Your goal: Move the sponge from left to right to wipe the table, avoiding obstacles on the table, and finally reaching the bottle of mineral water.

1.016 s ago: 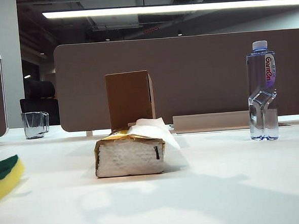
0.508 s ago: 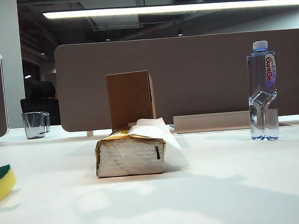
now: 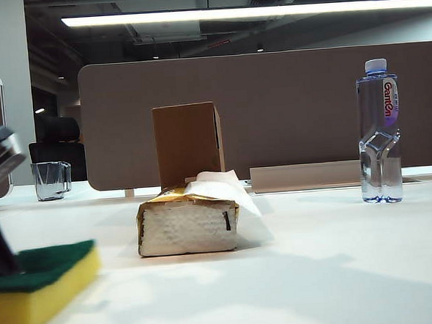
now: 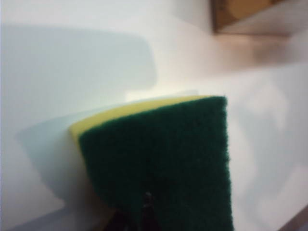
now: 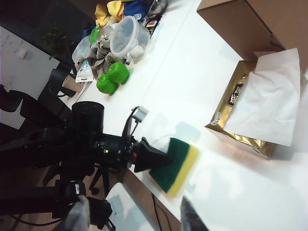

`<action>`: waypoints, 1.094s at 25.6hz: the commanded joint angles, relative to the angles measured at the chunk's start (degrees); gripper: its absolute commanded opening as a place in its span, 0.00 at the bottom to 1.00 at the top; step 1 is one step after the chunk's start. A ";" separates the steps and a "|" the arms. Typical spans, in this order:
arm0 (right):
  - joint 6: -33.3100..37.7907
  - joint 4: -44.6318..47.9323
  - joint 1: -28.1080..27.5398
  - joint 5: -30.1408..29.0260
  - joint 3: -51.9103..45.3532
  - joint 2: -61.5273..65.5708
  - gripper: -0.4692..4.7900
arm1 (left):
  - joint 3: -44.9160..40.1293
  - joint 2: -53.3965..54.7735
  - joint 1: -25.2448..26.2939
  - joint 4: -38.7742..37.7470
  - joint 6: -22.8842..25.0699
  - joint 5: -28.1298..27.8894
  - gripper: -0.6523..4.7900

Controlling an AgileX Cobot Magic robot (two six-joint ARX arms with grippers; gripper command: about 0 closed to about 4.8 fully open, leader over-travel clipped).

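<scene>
We judge the wipe barely begun: the yellow foam sponge (image 3: pixel 40 284) with its dark green scouring face up sits low over the white table (image 3: pixel 318 273) at its far left, well short of the gold-and-white tissue pack (image 3: pixel 189 221), the brown cardboard box (image 3: pixel 188 143) behind it, and the clear plastic water bottle (image 3: pixel 379 131) far to the right. Our left claw (image 5: pixel 153 157) is shut and pressing on the sponge's top, reaching in low from the table's left edge. Our right claw (image 5: pixel 132 219) hangs high above, its fingers half open, holding nothing.
</scene>
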 commanded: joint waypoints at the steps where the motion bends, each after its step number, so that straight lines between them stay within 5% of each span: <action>1: -0.37 0.90 0.02 -0.39 0.22 -0.61 0.55 | -0.24 0.00 -3.63 2.34 -2.67 -2.05 0.11; 7: -0.35 0.79 0.02 -1.31 0.22 -1.07 0.55 | -0.24 1.95 -10.34 8.00 -8.37 -4.66 0.11; 28: -3.63 -16.39 2.91 -3.78 0.22 -3.26 0.55 | 1.03 14.40 -17.99 25.51 -18.23 -3.54 0.11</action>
